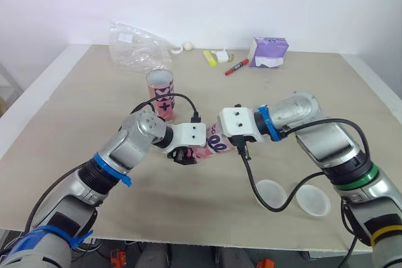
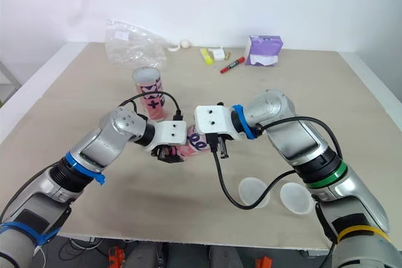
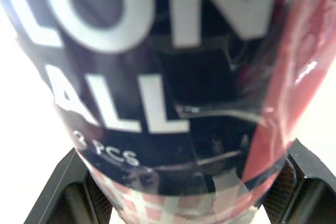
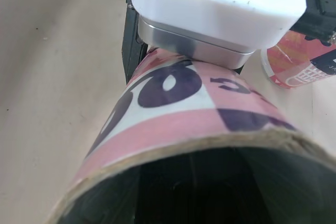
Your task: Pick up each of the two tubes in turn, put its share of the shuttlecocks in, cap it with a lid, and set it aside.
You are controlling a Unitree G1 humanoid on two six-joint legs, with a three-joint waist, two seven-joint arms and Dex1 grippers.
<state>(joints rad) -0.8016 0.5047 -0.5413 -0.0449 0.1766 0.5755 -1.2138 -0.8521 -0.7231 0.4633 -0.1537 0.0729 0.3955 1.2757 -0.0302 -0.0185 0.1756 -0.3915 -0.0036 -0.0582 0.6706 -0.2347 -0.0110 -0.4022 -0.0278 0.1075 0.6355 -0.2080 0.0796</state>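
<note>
Cardboard forms the held tube (image 1: pixel 213 144), a cylinder printed in pink and white blocks with dark purple lettering. It lies roughly level at the centre of the frame, between the two arms. The left gripper (image 1: pixel 181 155) clamps it from the left. In the left wrist view its black ribbed fingers (image 3: pixel 302 182) press on either side of the glossy wall, the jaws closed as far as the round body allows, over a dark band with white letters and a pink checked strip. The right gripper (image 1: pixel 223 137) meets the tube's other end from the right, tucked under a boxy white wrist housing; whether it is gripping cannot be told. The right wrist view looks into the tube's open mouth, a raw grey-brown rim around a dark hollow.

The standing tube (image 1: pixel 160 92), with the same pink print, stands upright just above and left of centre. Two lids (image 1: pixel 271 194), thin translucent white discs with shallow rims, lie flat side by side at lower right. The counter (image 1: pixel 69 117) is matte beige with a pale edge. Along the top of the frame lie a crumpled clear plastic bag (image 1: pixel 135 48), a yellow highlighter (image 1: pixel 209 58), a red marker (image 1: pixel 237 67) and a purple tissue pack (image 1: pixel 269 51).
</note>
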